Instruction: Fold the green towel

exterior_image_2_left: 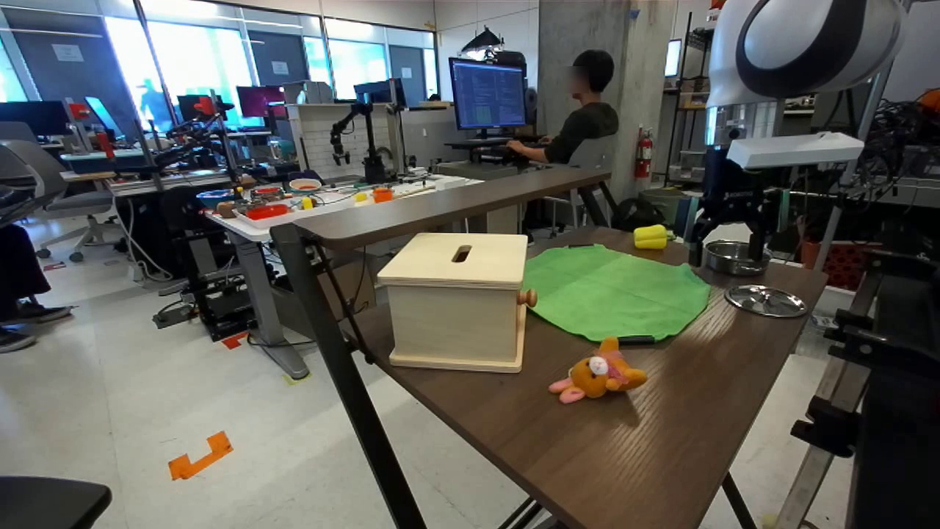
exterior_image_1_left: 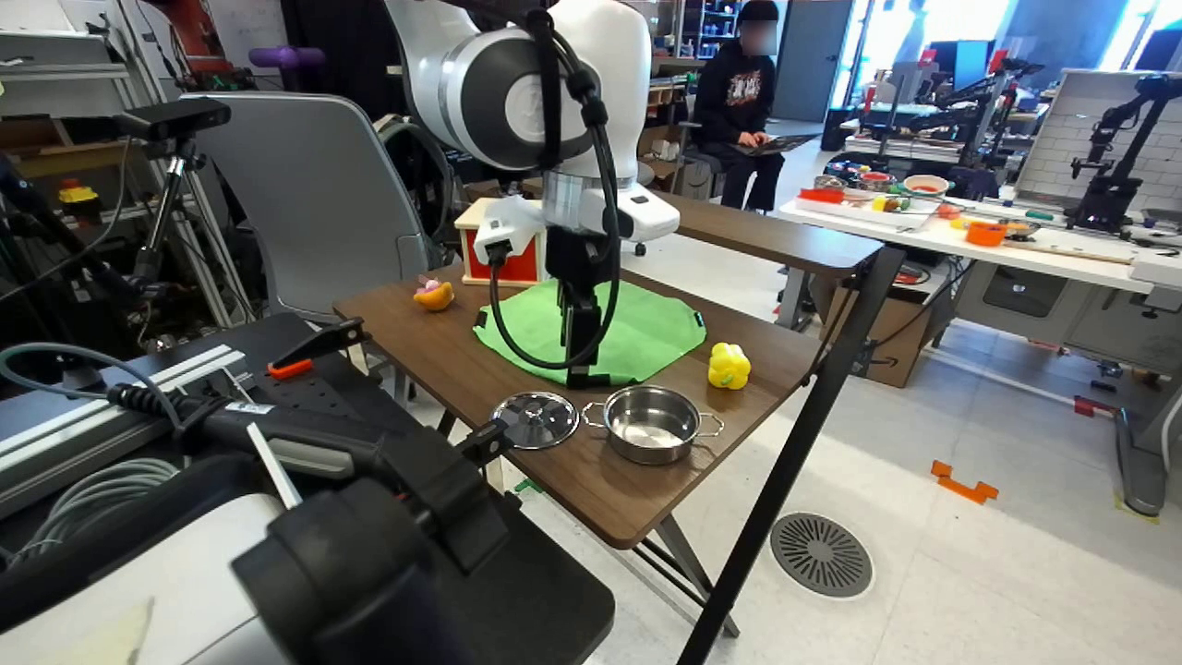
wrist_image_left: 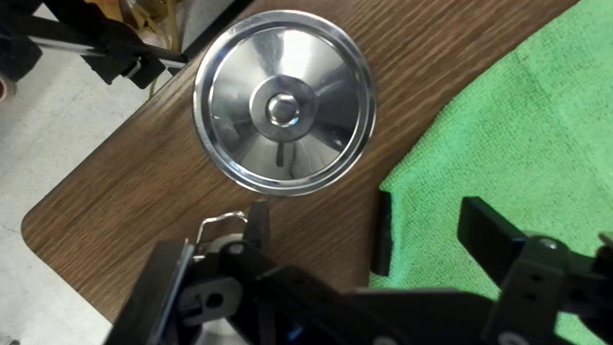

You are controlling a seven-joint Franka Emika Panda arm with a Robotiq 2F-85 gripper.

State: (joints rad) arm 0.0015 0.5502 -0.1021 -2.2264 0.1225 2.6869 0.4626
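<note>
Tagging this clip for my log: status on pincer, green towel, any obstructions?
Pincer open. Green towel spread out, unfolded. Metal pot and lid close beside it, possibly crowding the pincer.

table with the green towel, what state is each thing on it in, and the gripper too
Green towel, spread out nearly flat, not folded
Gripper, open, holding nothing
Pot, upright, uncovered
Lid, lying flat, off the pot
Yellow pepper, whole
Plush toy, lying down, not upright
Wooden box, standing upright, closed on top but for a slot
</note>
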